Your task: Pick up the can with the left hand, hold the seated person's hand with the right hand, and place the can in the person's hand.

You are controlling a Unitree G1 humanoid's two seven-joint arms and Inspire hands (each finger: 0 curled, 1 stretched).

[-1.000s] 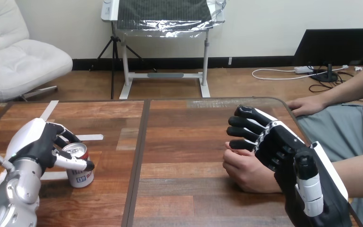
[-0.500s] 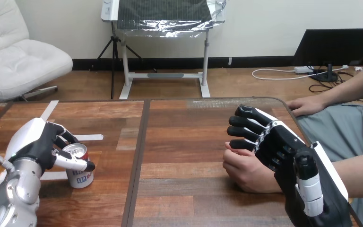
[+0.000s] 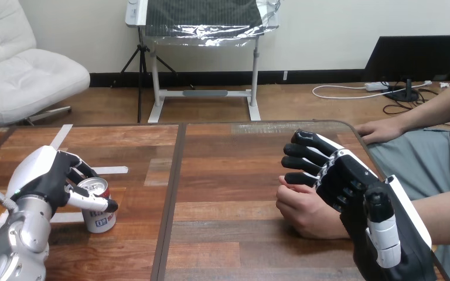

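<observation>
The can (image 3: 99, 218) stands upright on the left part of the table (image 3: 228, 170), back from the front edge. It has a silver top, a red upper band and a white lower part with blue print. The left hand (image 3: 42, 175) is wrapped round it, thumb across its front and fingers behind its rim. The person's hand (image 3: 304, 213) lies on the table's right part, loosely curled, with the right hand (image 3: 345, 178) over its back.

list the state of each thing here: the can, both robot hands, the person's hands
red and white metal can: upright on the wooden table
left hand: curled round the can
person's nearer hand: loosely curled, resting on the table
right hand: over the person's nearer hand, hold unclear
person's farther hand: flat at the table's edge
</observation>
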